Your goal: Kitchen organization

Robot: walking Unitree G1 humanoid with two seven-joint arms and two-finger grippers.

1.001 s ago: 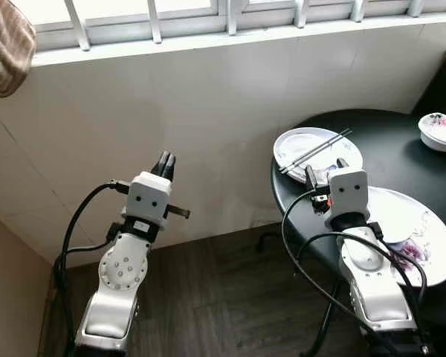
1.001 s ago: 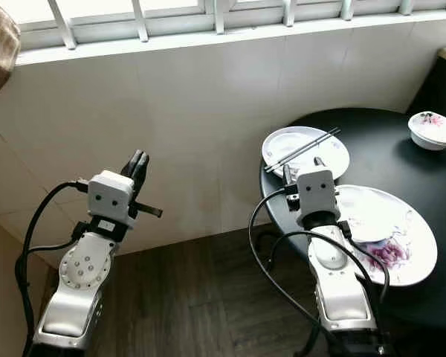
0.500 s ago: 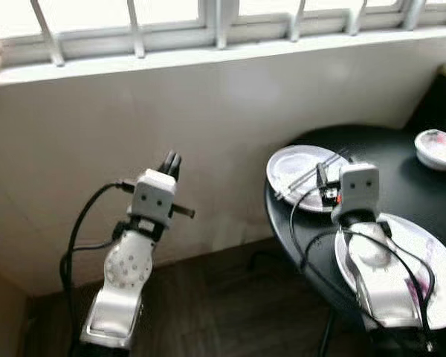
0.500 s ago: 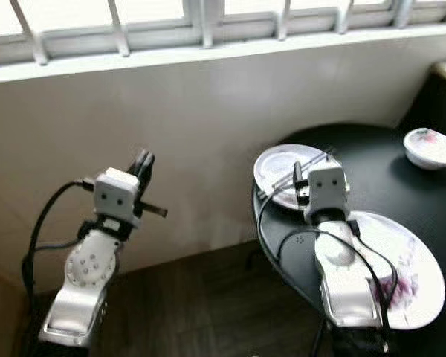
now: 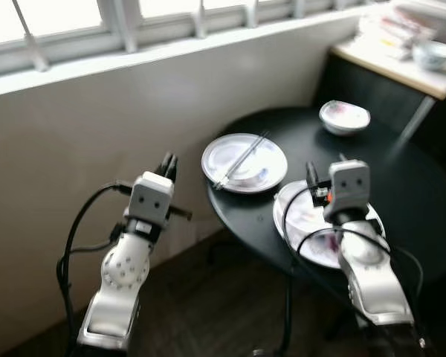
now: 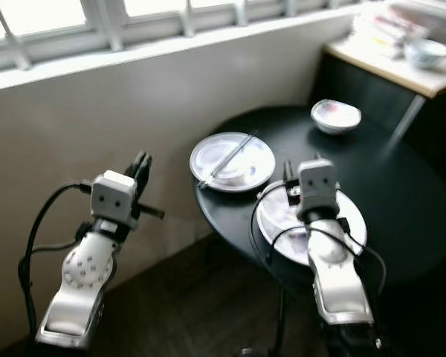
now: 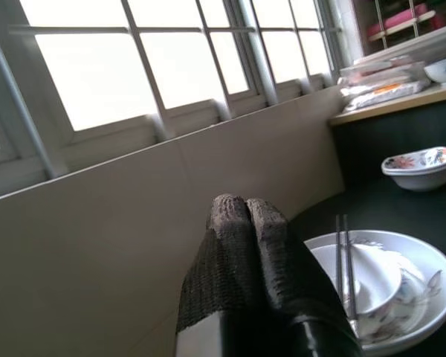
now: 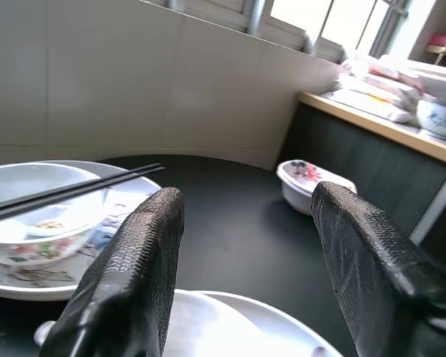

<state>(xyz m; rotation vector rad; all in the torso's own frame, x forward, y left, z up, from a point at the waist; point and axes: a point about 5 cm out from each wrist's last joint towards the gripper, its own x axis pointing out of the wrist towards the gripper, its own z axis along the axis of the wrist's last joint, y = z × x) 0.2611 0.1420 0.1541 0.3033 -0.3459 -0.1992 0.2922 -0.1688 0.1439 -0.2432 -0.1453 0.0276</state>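
A round black table (image 5: 401, 178) carries a white plate (image 5: 267, 172) with a small bowl in it and black chopsticks (image 5: 241, 158) laid across. Nearer to me lies a large floral plate (image 5: 301, 219), and a small floral bowl (image 5: 344, 117) stands at the table's far side. My right gripper (image 5: 325, 167) hovers open over the large plate's far rim; in the right wrist view its fingers (image 8: 137, 253) stand wide apart with nothing between them. My left gripper (image 5: 167, 163) is shut and empty, held up left of the table by the tiled wall.
A tiled wall (image 5: 97, 97) under a barred window runs along the back. A dark cabinet with a pale counter (image 5: 401, 63) stands at the back right, bearing a bowl (image 5: 435, 53) and stacked items. Dark wood floor (image 5: 208, 312) lies below my arms.
The whole picture has shifted: the camera turned right, so the table now sits nearer the middle and the counter has come into view. Both grippers have moved a little, at about the same height.
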